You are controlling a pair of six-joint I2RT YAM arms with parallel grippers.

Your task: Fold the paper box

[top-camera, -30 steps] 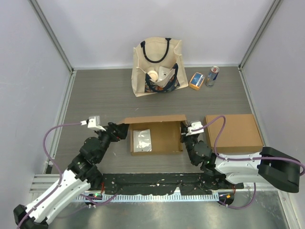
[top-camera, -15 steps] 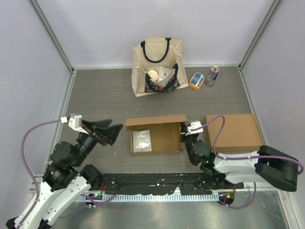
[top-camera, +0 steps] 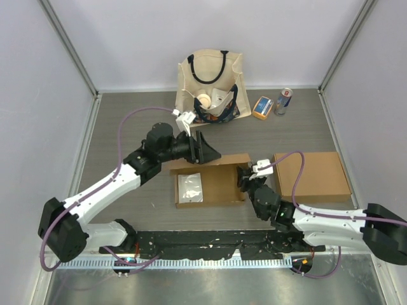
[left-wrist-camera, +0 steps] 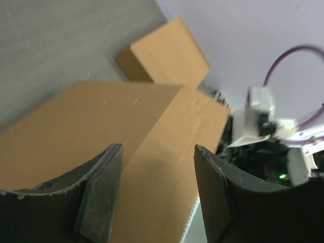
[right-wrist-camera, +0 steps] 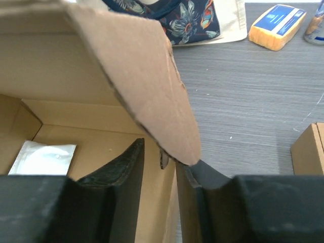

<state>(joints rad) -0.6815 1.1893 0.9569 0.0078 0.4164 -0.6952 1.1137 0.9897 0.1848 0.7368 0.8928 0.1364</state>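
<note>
We find the box lying open at the middle of the tabletop, towards its near edge. Its far flap stands raised and leans over the cavity. A white packet lies flat on the box floor, left of centre.

The left pincer is at the far side of the box, just above the far flap. We note it as released: its fingers stand well apart and the cardboard below is not gripped.

The right pincer is at the box's right wall, astride its upper edge. Its fingers are only narrowly parted, and a gap shows on the inner side, so we record it as released.

A second, closed box sits just right of the first. A tote, a yellow pack and a can stand along the far edge.
</note>
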